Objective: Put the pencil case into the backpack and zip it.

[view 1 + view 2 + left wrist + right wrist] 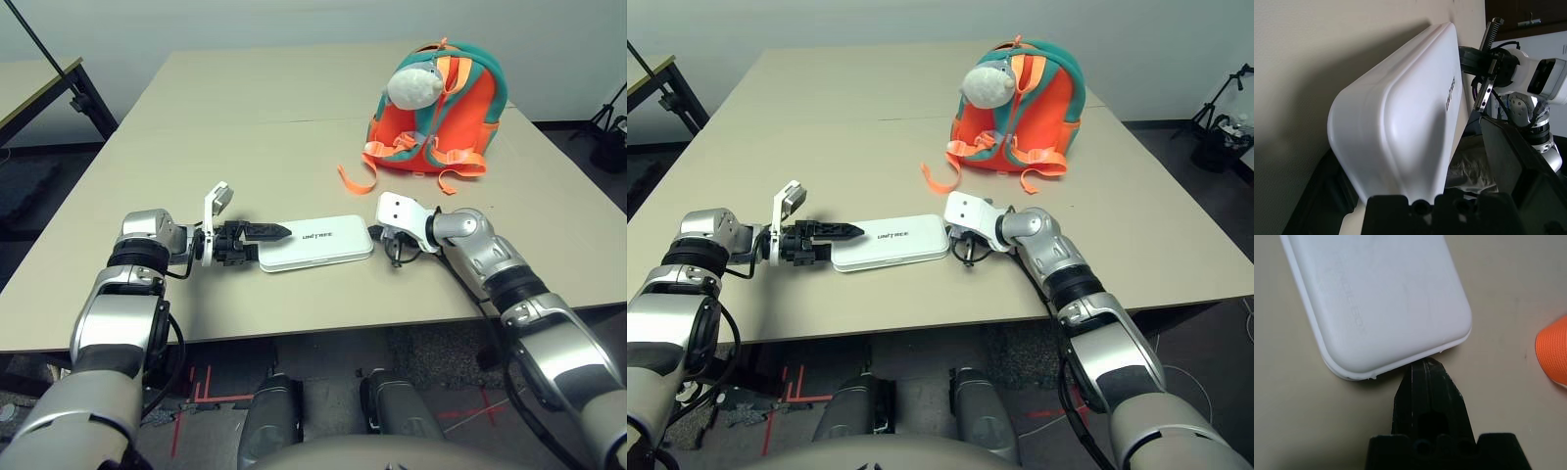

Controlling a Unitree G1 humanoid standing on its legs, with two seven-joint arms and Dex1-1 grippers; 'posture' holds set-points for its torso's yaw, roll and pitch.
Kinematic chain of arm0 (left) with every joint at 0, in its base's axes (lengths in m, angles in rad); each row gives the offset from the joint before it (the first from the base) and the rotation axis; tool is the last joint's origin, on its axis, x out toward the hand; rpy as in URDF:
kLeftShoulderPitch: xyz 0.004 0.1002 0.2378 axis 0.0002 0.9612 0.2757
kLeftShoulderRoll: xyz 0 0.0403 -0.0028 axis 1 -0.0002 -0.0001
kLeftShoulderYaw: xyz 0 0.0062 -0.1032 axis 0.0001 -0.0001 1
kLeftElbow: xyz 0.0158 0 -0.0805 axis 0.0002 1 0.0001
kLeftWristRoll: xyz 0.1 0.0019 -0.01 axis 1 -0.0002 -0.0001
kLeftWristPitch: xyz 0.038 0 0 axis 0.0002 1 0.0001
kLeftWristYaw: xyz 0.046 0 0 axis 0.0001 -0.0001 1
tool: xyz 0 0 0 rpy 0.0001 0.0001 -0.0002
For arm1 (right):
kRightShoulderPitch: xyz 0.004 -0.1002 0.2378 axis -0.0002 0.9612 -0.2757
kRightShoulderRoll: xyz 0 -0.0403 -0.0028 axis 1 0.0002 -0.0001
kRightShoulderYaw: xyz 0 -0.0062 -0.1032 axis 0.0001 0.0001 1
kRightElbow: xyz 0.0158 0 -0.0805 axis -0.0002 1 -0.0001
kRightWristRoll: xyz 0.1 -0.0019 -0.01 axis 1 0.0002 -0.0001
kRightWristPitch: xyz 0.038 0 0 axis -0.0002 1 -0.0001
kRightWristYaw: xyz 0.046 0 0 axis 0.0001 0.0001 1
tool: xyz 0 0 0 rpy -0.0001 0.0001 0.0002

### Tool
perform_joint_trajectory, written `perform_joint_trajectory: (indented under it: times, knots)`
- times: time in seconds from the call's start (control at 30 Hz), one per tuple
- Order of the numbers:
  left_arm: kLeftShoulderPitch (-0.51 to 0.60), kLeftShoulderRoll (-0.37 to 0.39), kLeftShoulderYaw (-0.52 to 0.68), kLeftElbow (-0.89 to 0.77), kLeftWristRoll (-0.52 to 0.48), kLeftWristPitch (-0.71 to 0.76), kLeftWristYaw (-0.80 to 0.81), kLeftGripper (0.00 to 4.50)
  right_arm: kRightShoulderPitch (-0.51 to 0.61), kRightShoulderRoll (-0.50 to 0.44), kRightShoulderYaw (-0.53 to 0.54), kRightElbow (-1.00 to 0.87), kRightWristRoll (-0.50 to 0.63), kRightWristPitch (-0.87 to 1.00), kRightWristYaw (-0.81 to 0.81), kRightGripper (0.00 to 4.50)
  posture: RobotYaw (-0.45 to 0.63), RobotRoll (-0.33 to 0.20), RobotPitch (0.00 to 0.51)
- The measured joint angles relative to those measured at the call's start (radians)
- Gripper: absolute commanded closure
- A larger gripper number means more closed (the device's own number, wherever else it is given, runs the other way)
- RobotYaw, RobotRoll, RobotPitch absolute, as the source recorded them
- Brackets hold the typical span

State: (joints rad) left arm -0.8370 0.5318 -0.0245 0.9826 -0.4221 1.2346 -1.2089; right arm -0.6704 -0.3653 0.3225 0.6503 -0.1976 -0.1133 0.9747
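Note:
The white pencil case (315, 243) lies tilted on the table, left end raised, near its front edge, its small dark lettering facing up. My left gripper (269, 241) is open around the case's left end, with one black finger (277, 232) lying over the top of it. In the left wrist view the case (1400, 112) stands between the two fingers. My right gripper (1425, 366) is shut, its tips touching the case's right end (1391, 308). The orange and teal backpack (441, 113) stands at the back right, apart from both grippers, with a grey-white plush animal (416, 83) on its front.
Loose orange straps (355, 178) trail from the backpack toward the case. The table's front edge (294, 333) runs just below both forearms. A second table (39, 83) stands at the far left, and a black tripod (612, 122) at the far right.

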Motion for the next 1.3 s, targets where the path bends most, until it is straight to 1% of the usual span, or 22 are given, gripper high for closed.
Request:
perform_joint_trajectory:
  times: [0.1,0.2,0.27,0.3,0.37,0.4,0.43,0.5,0.57,0.67,0.77,0.87,1.0,1.1,1.13,1.2,1.3]
  knots:
    - [0.006,0.000,0.000,-0.006,0.000,-0.012,-0.006,0.00,-0.002,0.000,0.005,-0.002,0.000,0.001,0.002,4.49,-0.10,0.000,0.020]
    - [0.026,-0.001,-0.001,-0.028,0.001,-0.053,-0.020,0.00,-0.004,-0.002,0.010,-0.002,0.000,0.001,0.003,4.49,-0.10,0.000,0.020]
    - [0.028,-0.004,0.004,-0.030,0.000,-0.085,-0.020,0.38,-0.004,-0.003,0.011,-0.002,0.000,0.001,0.004,4.50,-0.10,0.000,0.019]
    - [0.029,-0.004,0.007,-0.030,0.002,-0.108,-0.013,0.64,-0.005,-0.003,0.012,-0.002,0.000,0.001,0.004,4.50,-0.10,0.000,0.019]
    - [0.029,-0.004,0.007,-0.030,0.007,-0.131,-0.006,1.30,-0.005,-0.005,0.012,-0.003,0.001,0.000,0.005,4.50,-0.10,0.000,0.018]
    - [0.029,-0.004,0.008,-0.029,0.010,-0.137,-0.004,1.79,-0.005,-0.007,0.013,-0.003,0.001,0.000,0.006,4.50,-0.10,0.000,0.018]
    - [0.028,-0.004,0.017,-0.029,0.006,-0.139,-0.009,2.16,-0.004,-0.010,0.014,-0.003,0.001,0.000,0.006,4.50,-0.10,0.000,0.018]
    - [0.027,-0.006,0.041,-0.030,-0.011,-0.139,-0.029,2.75,-0.004,-0.019,0.014,-0.010,0.002,0.000,0.006,4.50,-0.09,0.000,0.018]
    - [0.026,-0.009,0.055,-0.033,-0.022,-0.139,-0.034,3.02,-0.003,-0.025,0.014,-0.017,0.003,0.000,0.006,4.50,-0.09,0.000,0.018]
    - [0.026,-0.009,0.061,-0.065,-0.026,-0.142,-0.044,3.12,0.014,-0.042,-0.002,-0.024,0.026,0.019,0.006,4.50,-0.10,0.000,0.020]
    - [0.026,-0.008,0.079,-0.076,-0.030,-0.149,-0.037,3.14,0.028,-0.074,-0.051,-0.025,0.055,0.059,-0.007,3.91,-0.10,0.000,0.021]
    - [0.030,-0.002,0.106,-0.119,-0.039,-0.156,-0.007,3.14,0.033,-0.097,-0.122,-0.028,0.101,0.113,-0.038,2.86,-0.10,0.000,0.021]
    - [0.058,0.016,0.157,-0.204,-0.048,-0.183,0.046,3.15,0.042,-0.095,-0.234,-0.083,0.190,0.208,-0.100,1.33,-0.10,0.000,0.022]
    - [0.087,0.021,0.198,-0.286,-0.056,-0.191,0.097,3.15,0.046,-0.083,-0.341,-0.153,0.274,0.317,-0.175,0.18,-0.10,0.000,0.023]
    - [0.097,0.023,0.211,-0.319,-0.056,-0.200,0.119,3.15,0.045,-0.076,-0.376,-0.180,0.299,0.355,-0.211,0.00,-0.10,0.000,0.023]
    - [0.111,0.024,0.235,-0.375,-0.056,-0.230,0.163,3.15,0.038,-0.058,-0.432,-0.221,0.342,0.431,-0.279,0.00,-0.09,0.000,0.023]
    - [0.130,0.016,0.264,-0.461,-0.051,-0.336,0.242,3.15,-0.002,-0.016,-0.513,-0.245,0.400,0.545,-0.404,0.00,-0.09,0.000,0.021]
